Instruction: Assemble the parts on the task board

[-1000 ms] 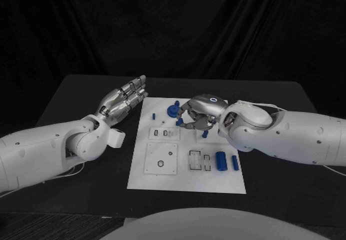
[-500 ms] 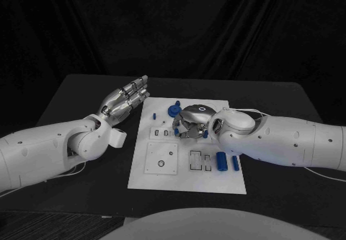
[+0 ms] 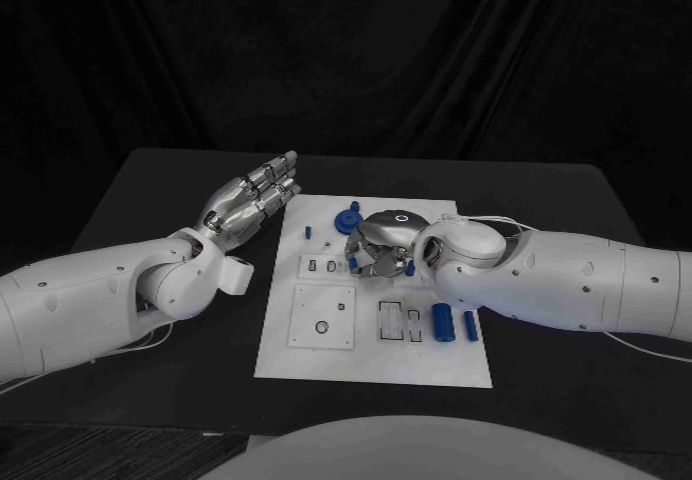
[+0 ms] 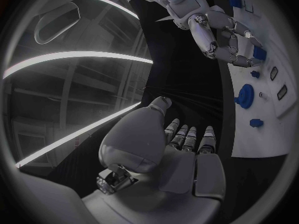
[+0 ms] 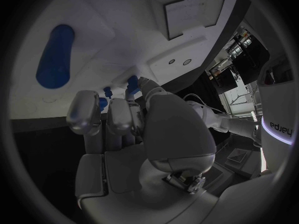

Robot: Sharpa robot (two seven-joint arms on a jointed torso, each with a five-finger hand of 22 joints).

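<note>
right hand (image 3: pixel 382 250) is pinching a small blue part (image 5: pixel 132 84) over the task board (image 3: pixel 368 355); left hand (image 3: pixel 248 198) is resting released, fingers apart.

A black curtain (image 3: pixel 346 70) hangs in deep folds behind the desk (image 3: pixel 173 190), closing off the whole back of the scene. The desk itself is matte black with rounded corners. Overhead, long light strips (image 4: pixel 74 59) run in bright bands across a dim ceiling, with dark framing between them.
</note>
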